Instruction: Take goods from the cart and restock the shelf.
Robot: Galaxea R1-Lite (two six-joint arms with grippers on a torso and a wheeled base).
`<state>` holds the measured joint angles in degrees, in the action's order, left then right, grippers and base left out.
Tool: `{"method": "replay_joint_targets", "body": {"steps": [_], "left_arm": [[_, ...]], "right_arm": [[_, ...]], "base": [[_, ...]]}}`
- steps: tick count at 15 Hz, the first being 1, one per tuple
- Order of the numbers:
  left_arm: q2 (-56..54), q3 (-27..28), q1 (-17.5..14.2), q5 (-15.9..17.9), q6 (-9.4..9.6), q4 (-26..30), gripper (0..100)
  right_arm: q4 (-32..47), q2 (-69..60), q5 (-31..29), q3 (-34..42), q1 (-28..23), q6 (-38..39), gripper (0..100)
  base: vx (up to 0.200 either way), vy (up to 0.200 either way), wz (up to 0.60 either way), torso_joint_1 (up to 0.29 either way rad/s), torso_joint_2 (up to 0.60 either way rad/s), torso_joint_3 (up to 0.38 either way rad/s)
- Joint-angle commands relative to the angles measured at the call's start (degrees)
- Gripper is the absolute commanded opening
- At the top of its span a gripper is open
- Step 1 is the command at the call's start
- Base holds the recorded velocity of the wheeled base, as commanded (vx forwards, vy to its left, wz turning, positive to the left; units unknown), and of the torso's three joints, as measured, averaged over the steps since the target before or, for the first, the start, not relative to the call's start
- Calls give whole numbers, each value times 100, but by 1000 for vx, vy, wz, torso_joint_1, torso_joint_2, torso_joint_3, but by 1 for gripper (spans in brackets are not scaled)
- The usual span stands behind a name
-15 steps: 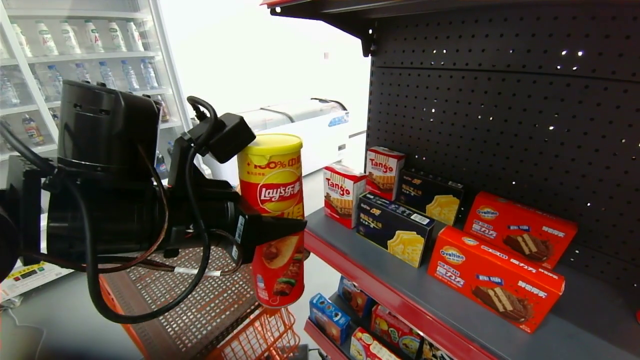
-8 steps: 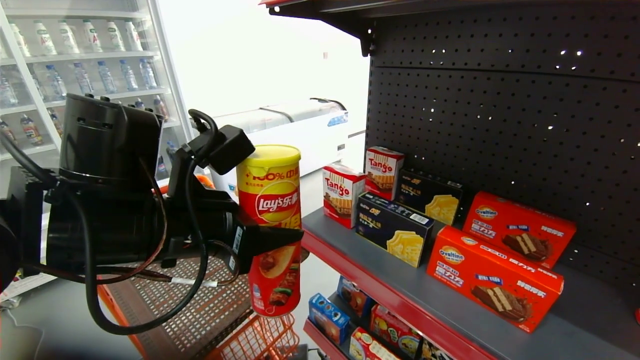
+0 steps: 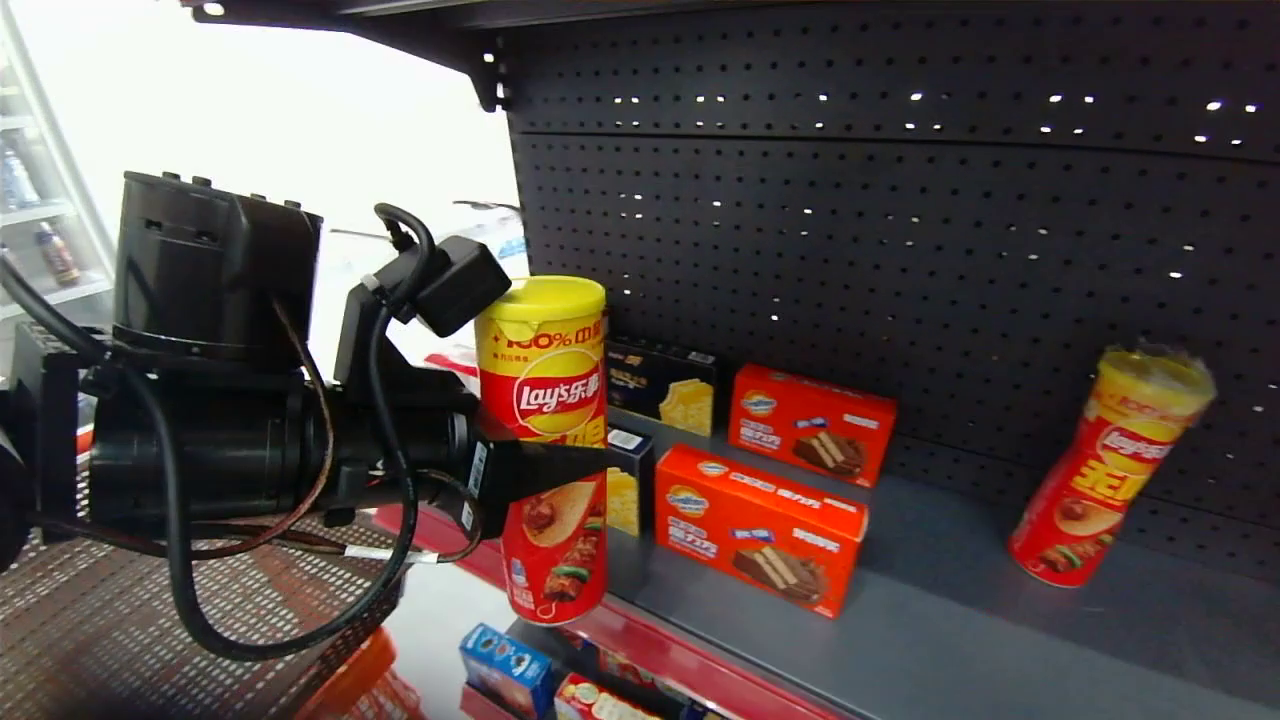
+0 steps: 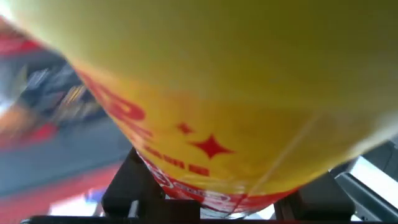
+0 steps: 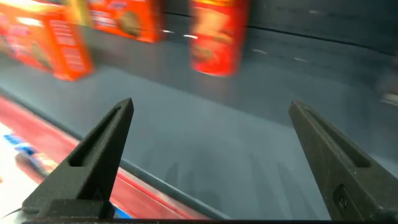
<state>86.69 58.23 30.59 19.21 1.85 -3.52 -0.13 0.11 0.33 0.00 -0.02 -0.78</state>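
My left gripper is shut on a tall red and yellow chips can, held upright in front of the shelf's left part, just off its red front edge. In the left wrist view the chips can sits very close between the black fingers. A second chips can stands on the grey shelf at the right, against the pegboard. My right gripper is open with nothing between its fingers, hovering over the bare grey shelf, with that second can beyond it.
Two orange boxes and dark blue boxes stand on the shelf's left half. The black pegboard backs the shelf and an upper shelf overhangs. Lower shelves hold small boxes. Bare shelf lies between the orange boxes and the standing can.
The head view has swung to the right along the shelf, bringing the standing can into sight. The left gripper keeps its hold on the chips can, now closer to the shelf edge.
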Motion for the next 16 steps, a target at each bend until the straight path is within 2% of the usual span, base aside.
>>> {"method": "replay_joint_targets", "body": {"steps": [1,4,11,16], "left_arm": [[-3,144,158,-5,-1,10,0],[6,285,343,-5,-1,27,0],[6,294,352,-14,-1,36,0],[-3,294,343,-40,-10,36,0]], "right_arm": [[5,-2,2,0,2,-1,100],[-4,-2,2,0,2,-1,100],[-4,-2,2,0,-6,-1,100],[-4,-2,2,0,2,-1,100]], "base": [[0,0,-600,2,7,7],[0,0,-600,7,2,-1],[0,0,-600,3,1,0],[0,0,0,0,0,0]]}}
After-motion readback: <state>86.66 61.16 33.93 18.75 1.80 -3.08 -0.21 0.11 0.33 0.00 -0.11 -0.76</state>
